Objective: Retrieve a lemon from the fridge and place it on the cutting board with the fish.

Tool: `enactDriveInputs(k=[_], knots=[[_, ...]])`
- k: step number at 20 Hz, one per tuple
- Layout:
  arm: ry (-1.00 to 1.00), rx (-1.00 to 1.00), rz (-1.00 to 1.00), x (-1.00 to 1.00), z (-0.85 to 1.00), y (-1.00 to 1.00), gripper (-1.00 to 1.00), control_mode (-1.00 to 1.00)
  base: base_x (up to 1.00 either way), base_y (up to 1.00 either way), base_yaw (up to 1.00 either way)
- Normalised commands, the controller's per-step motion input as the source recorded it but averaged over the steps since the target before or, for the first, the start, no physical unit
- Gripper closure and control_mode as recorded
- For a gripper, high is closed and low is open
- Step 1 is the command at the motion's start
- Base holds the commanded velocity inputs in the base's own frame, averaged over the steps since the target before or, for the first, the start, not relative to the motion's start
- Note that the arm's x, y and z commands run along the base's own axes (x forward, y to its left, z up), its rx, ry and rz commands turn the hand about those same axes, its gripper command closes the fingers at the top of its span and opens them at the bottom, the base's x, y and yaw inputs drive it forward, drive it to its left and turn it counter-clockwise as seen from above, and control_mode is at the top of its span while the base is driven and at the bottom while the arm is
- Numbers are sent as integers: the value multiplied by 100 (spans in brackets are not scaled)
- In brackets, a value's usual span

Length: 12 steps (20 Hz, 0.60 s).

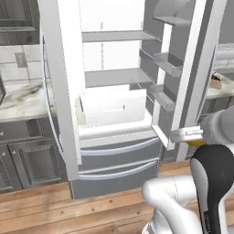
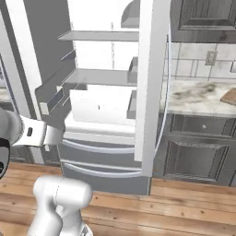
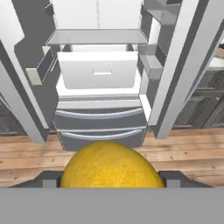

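Note:
In the hand view the yellow lemon (image 3: 109,168) sits low and close, with my gripper (image 3: 111,180) shut on it and a dark fingertip (image 3: 49,179) at each side. From the left base view the lemon (image 1: 197,143) peeks out under my gripper (image 1: 191,138), in front of the right door's foot. The grey fridge (image 1: 114,160) (image 2: 101,159) (image 3: 100,131) stands ahead with both upper doors swung open, white inside. The light-brown cutting board (image 2: 229,96) lies on the counter to the fridge's right. I cannot make out the fish.
The open right door (image 1: 192,77) (image 2: 150,87) stands between me and the marble counter (image 2: 193,99). A white crisper drawer (image 3: 98,70) and door bins (image 1: 167,64) jut out. Dark cabinets (image 2: 198,152) flank the fridge over a wooden floor (image 1: 55,210).

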Motion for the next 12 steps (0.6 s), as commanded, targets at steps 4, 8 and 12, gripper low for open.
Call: enactDriveInputs(k=[4, 8, 12], knots=[[0, 0, 0, 0, 0, 0, 100, 100, -27, -82, -1], [0, 0, 0, 0, 0, 0, 100, 100, -3, -92, 0], [0, 0, 0, 0, 0, 0, 100, 100, 0, -90, 0]])
